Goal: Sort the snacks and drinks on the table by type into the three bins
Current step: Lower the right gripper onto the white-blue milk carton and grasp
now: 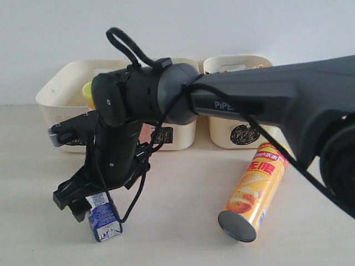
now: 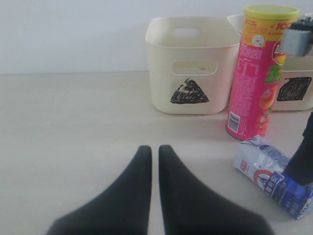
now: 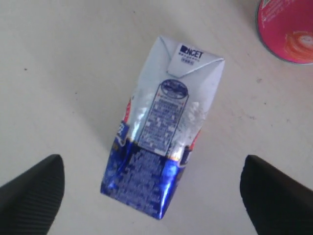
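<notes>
The drink carton (image 3: 164, 142), blue and white, lies on the table between the wide-apart fingers of my right gripper (image 3: 151, 164), which is open and hangs above it without touching. In the exterior view the right gripper (image 1: 83, 208) has reached across to the left, over the carton (image 1: 105, 219). The pink chip tube (image 2: 261, 73) with a yellow lid stands upright just behind the carton (image 2: 271, 174). The orange-yellow chip tube (image 1: 252, 191) lies on its side at the right. My left gripper (image 2: 154, 149) is shut and empty, well above bare table. No noodle packets show.
Cream bins stand along the back: one marked with a black triangle (image 2: 188, 63), a middle one (image 1: 180, 133) and a right one (image 1: 238, 130) with black scribbles. The right arm's dark body (image 1: 266, 100) spans the scene above the table.
</notes>
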You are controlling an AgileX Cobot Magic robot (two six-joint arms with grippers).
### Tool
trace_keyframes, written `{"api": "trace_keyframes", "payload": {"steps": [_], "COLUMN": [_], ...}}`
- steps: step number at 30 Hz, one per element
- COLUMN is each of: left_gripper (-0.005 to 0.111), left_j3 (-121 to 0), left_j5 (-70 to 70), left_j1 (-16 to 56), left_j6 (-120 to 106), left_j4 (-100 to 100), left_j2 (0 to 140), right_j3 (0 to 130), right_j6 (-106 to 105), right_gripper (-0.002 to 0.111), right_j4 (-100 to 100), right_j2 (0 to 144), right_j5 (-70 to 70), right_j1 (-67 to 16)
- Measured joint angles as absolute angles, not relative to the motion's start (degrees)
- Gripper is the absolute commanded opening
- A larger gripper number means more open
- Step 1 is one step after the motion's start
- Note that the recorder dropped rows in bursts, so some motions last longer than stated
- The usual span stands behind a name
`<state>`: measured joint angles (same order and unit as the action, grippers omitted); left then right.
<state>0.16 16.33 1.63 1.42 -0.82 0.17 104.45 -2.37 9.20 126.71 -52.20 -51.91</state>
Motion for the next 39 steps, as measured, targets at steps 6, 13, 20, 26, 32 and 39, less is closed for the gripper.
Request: {"api": "trace_keyframes", "payload": {"steps": [6, 13, 20, 26, 32, 39], "left_gripper": [0.004, 0.004, 0.004, 0.004, 0.004, 0.004], "left_j3": [0.2, 0.2, 0.2, 0.2, 0.2, 0.2], "left_j5": [16.3, 16.3, 16.3, 16.3, 16.3, 16.3], "left_j1": [1.6, 1.6, 1.6, 1.6, 1.6, 1.6], "left_j6": [1.4, 1.4, 1.4, 1.4, 1.4, 1.4], "left_j4": [-0.8, -0.8, -0.8, -0.8, -0.8, -0.8], "left_j2": [0.2, 0.2, 0.2, 0.2, 0.2, 0.2], "right_j3": [104.5, 104.5, 104.5, 104.5, 104.5, 104.4], "right_j6": [-2.1, -2.1, -2.1, -2.9, -4.1, -9.2], "right_gripper": [0.086, 0.086, 0.076, 0.003, 0.003, 0.003], "right_j4": [8.2, 7.9, 7.3, 7.1, 7.1, 7.1], "right_j2": [128.8, 130.9, 132.8, 132.8, 132.6, 126.3], "right_j5": [-48.2, -44.8, -43.3, -43.5, -44.2, -51.7], "right_j1": [-51.9, -51.9, -51.9, -52.0, -52.0, -53.5]}}
